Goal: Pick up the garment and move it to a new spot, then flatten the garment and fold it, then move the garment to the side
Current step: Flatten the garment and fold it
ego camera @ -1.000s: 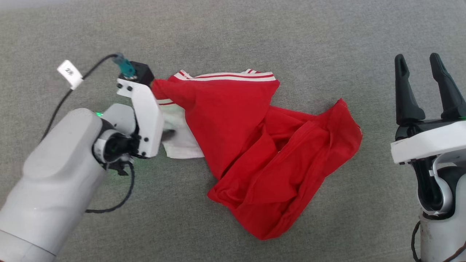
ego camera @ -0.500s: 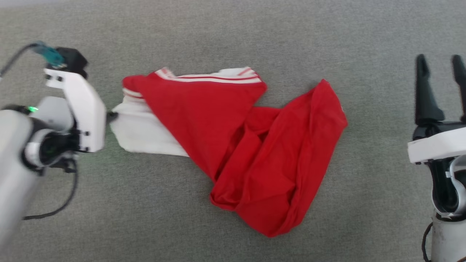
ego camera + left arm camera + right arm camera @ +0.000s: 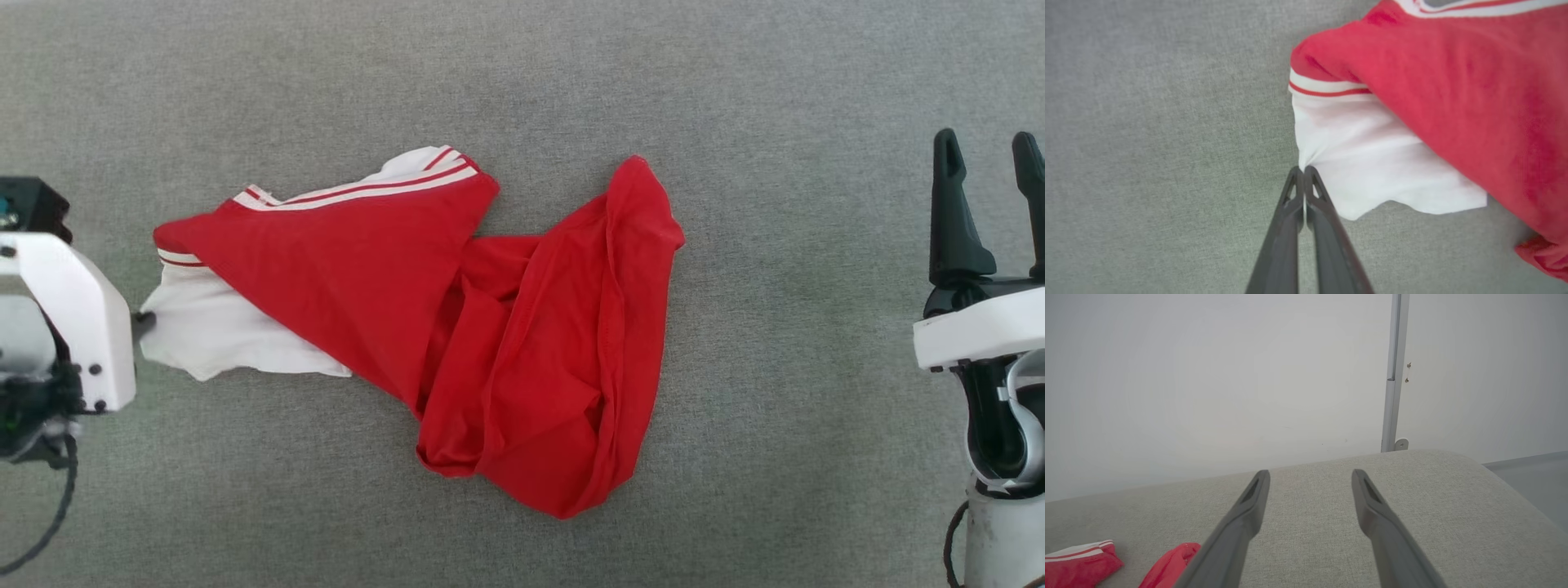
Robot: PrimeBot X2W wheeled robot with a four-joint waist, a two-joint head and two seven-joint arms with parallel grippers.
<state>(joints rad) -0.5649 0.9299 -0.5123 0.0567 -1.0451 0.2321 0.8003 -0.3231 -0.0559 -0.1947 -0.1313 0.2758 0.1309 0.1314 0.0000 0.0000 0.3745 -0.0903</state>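
The garment [image 3: 457,327] lies crumpled on the grey fabric surface: red body, a white sleeve panel at its left end, striped trim along the top. My left gripper [image 3: 143,322] sits at the head view's left edge, shut on the white sleeve's edge. In the left wrist view the two dark fingers [image 3: 1294,204] are pressed together, pinching the garment [image 3: 1372,163] at the sleeve hem, which puckers at the tips. My right gripper [image 3: 988,155] stands open at the far right, well clear of the cloth. The right wrist view shows this gripper [image 3: 1310,475] with nothing between its fingers and bits of the garment [image 3: 1081,563] at lower left.
The grey upholstered surface [image 3: 522,73] spreads on all sides of the cloth. In the right wrist view its rounded far edge [image 3: 1433,457] meets a white wall with a vertical pale strip [image 3: 1392,375].
The left gripper closed on the white sleeve edge and drew it leftward. The garment slid left with it and stretched out, the white sleeve more exposed. The right gripper shifted slightly right.
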